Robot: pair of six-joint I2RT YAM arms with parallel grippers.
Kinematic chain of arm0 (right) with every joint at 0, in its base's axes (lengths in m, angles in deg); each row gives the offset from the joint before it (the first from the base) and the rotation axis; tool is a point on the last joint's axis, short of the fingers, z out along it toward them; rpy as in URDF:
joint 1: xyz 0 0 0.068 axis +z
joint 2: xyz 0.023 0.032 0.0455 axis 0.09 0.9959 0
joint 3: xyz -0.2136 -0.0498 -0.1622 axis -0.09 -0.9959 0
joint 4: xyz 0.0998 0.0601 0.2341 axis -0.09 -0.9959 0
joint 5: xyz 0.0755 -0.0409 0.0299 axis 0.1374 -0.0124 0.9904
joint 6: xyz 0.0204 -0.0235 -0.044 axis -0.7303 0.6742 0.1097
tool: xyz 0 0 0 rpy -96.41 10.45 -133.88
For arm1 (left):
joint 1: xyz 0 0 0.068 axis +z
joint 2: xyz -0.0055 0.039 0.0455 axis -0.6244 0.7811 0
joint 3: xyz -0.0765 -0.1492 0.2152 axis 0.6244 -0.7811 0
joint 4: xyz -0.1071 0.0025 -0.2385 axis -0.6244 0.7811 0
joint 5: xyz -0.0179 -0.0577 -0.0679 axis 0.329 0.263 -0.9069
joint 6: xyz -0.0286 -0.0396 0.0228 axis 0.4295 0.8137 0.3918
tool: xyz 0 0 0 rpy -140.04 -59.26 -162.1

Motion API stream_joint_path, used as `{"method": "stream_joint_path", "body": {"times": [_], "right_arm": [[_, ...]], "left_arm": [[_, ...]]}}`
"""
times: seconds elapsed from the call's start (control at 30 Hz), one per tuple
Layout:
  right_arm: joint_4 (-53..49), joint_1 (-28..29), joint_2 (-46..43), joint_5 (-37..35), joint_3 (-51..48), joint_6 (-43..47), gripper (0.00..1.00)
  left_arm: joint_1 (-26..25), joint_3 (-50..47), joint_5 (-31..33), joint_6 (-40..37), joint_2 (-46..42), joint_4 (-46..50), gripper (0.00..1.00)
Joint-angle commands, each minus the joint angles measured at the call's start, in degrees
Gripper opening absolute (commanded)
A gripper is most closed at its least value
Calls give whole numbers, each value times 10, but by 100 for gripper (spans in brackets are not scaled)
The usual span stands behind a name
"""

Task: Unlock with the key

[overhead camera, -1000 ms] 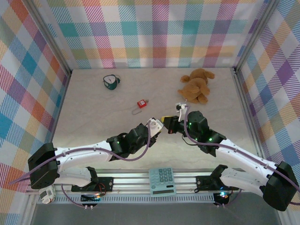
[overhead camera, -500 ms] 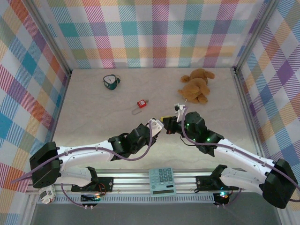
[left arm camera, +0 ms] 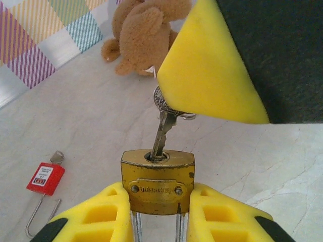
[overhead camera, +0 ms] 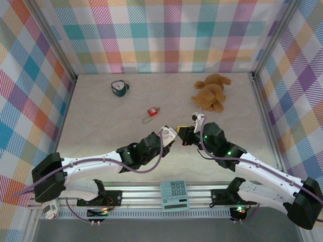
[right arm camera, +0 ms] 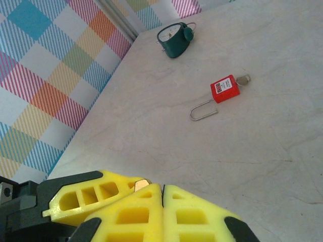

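The brass padlock [left arm camera: 158,177] is seen at the lower centre of the left wrist view. It is clamped by its two side faces between the yellow fingers of the left hand [left arm camera: 159,202]. Its keyway is turned towards the top of the frame, presumably so that it is presented squarely to the other arm. Its body is worn and dull gold, with a riveted, stamped plate across the face. Two steel shackle legs are seen running down between the fingers and out of the frame; whether the shackle has been released cannot be told.

The key [left arm camera: 164,128] is seated in the keyway, leaning slightly to the right, its silvery blade narrow and its head pinched under a yellow pad. In the right wrist view the fingers of the right hand [right arm camera: 162,199] are pressed together, and they are judged to be closed on the key head so that a turn can be applied while the lock body is braced.

In the top view both hands are met just below the centre of the frame, above the pale marbled worktop [overhead camera: 101,121]. A red padlock [overhead camera: 152,111] is left lying nearer the middle, a teddy bear [overhead camera: 211,92] at the upper right.
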Motion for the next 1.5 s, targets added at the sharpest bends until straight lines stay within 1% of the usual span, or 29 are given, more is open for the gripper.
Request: {"method": "stream_joint_path", "body": {"times": [0.0, 0.1, 0.23, 0.4, 0.6, 0.73, 0.93, 1.03, 1.2, 1.47], "right_arm": [[-98, 9, 11, 5, 21, 26, 0], [-111, 9, 14, -8, 32, 38, 0], [-124, 9, 17, -24, 49, 58, 0], [-148, 9, 17, -42, 71, 92, 0], [-158, 7, 14, -40, 84, 107, 0], [-162, 5, 5, -31, 83, 105, 0], [-177, 3, -1, -29, 92, 107, 0], [-186, 2, 5, -21, 101, 104, 0], [-166, 2, 26, 20, 85, 80, 0], [-163, 5, 45, 36, 68, 64, 0]], "left_arm": [[-11, -6, -16, 10, -33, -161, 0], [-10, -20, -20, 5, -30, -179, 0], [-10, -42, -32, -8, -14, -230, 0], [-11, -46, -52, -30, 7, -235, 0], [-11, -48, -73, -46, 17, -226, 0], [-11, -57, -56, -52, 17, -237, 0], [-10, -62, -55, -59, 18, -247, 0], [-11, -61, -55, -63, 16, -246, 0], [-11, -56, -39, -67, 12, -256, 0], [-10, -51, -9, -65, 12, -307, 0]]}}
